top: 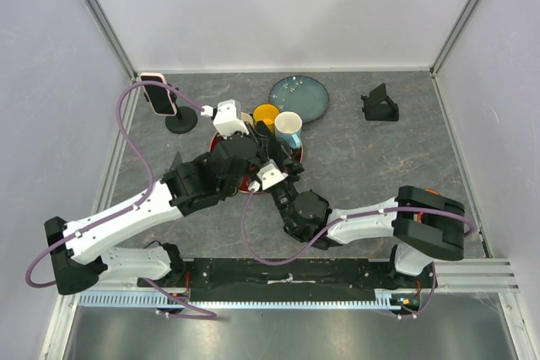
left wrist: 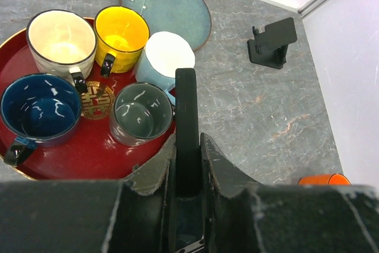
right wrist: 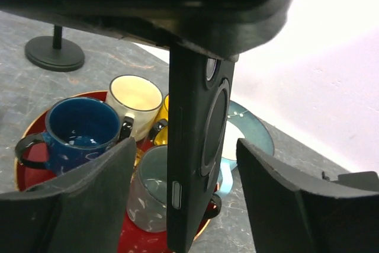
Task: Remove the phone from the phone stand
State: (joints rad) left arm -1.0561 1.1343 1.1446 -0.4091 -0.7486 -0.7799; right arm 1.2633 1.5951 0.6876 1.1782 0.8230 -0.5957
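Grey marbled worktop (top: 354, 174), white enclosure walls (top: 278, 6). Black phone (right wrist: 198, 117) is up in the air over the red tray (left wrist: 89, 158) of cups (left wrist: 136, 114), resting on nothing. Left fingers (left wrist: 222, 173) are clamped on its two flat faces at one end; the phone is edge-on in the left wrist view. Right fingers (right wrist: 89, 199) are spread wide, one each side of the phone, apart from it, gripping nothing. Black stand (left wrist: 272, 41) sits bare near the right rear corner, well apart from the phone, so I read the removal as done and this as a handover or set-down. Separate pink phone (top: 158, 93) sits on a round-base post stand (top: 180, 122) at left rear. Handling, my guess: rigid slab, moderate weight, smooth case, so likely slick in a hard grip. Held by one end it'll want to pivot. Glass won't like a drop onto ceramic. Best hold is across the flat faces near mid-length, clear of the side button (right wrist: 176, 195) and camera lens (right wrist: 211, 68). Squeeze firm, no need to crush.
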